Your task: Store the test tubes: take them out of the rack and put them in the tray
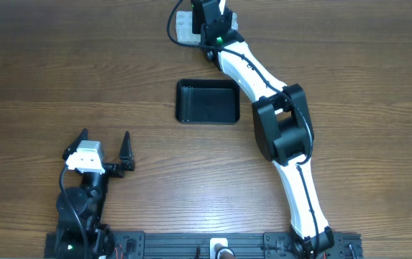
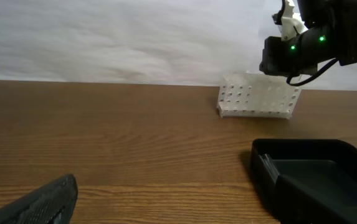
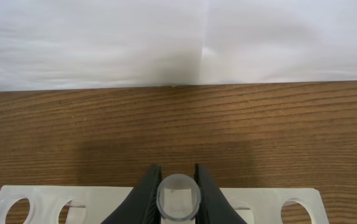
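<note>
Overhead view of a wooden table (image 1: pixel 47 57), with two robot arms standing at its near edge. A black rectangular tray (image 1: pixel 179 101) is lying near the middle of the table, its long side running from 9 o'clock to 3 o'clock. A white, hole-studded test tube rack (image 1: pixel 184 27) is sitting at 12 o'clock from the tray, well apart from it, close to the far edge.

The right arm is stretching from 5 o'clock of the tray up past its right side, and the right gripper (image 1: pixel 209 21) is hanging over the rack's right-hand part. In the right wrist view, the right gripper (image 3: pixel 177 178) is closing its two dark fingers (image 3: pixel 146 193) narrowly on a clear test tube (image 3: pixel 178 199), one finger pressing each side. The tube is standing upright, with its long axis vertical and its round open mouth pointing straight up at the camera. The rack's (image 3: pixel 41 199) top plate, with its round holes, is spreading out to both sides beneath the fingers. How deep the tube is sitting in the rack cannot be told.

The left gripper (image 1: pixel 105 137) is resting at 8 o'clock from the tray, well apart from it, with its fingers spread wide and gripping nothing. Its wrist view is looking across the table at the tray (image 2: pixel 262 165), the rack (image 2: pixel 256 99) and the right gripper (image 2: pixel 303 46) above the rack.
</note>
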Controlling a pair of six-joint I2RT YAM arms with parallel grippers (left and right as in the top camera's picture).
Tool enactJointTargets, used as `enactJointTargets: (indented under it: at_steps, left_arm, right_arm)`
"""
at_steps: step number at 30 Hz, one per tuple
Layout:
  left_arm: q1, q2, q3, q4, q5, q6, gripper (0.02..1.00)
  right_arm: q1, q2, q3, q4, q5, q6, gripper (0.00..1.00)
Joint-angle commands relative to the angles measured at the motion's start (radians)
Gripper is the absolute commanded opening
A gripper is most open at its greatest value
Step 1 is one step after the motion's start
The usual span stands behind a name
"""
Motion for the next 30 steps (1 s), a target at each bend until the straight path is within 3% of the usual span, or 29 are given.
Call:
enactJointTargets:
  at_steps: [1, 14, 22, 30]
  left_arm:
    - [0.005, -0.006, -0.005, 0.000, 0.013, 0.014, 1.000]
    - [0.005, -0.006, -0.005, 0.000, 0.013, 0.014, 1.000]
    - [0.005, -0.006, -0.005, 0.000, 0.013, 0.014, 1.000]
    - [0.005, -0.006, -0.005, 0.000, 0.013, 0.014, 1.000]
  right_arm:
    - [-0.005, -0.035, 0.024, 0.003, 0.013, -0.011, 0.119]
    - [0.034, -0.368, 0.024, -0.037, 0.025, -0.072, 0.108]
    - [0.074, -0.499, 0.024, -0.367, 0.008, 0.014, 0.095]
    - [0.076, -0.470, -0.013, -0.710, -0.147, 0.106, 0.088]
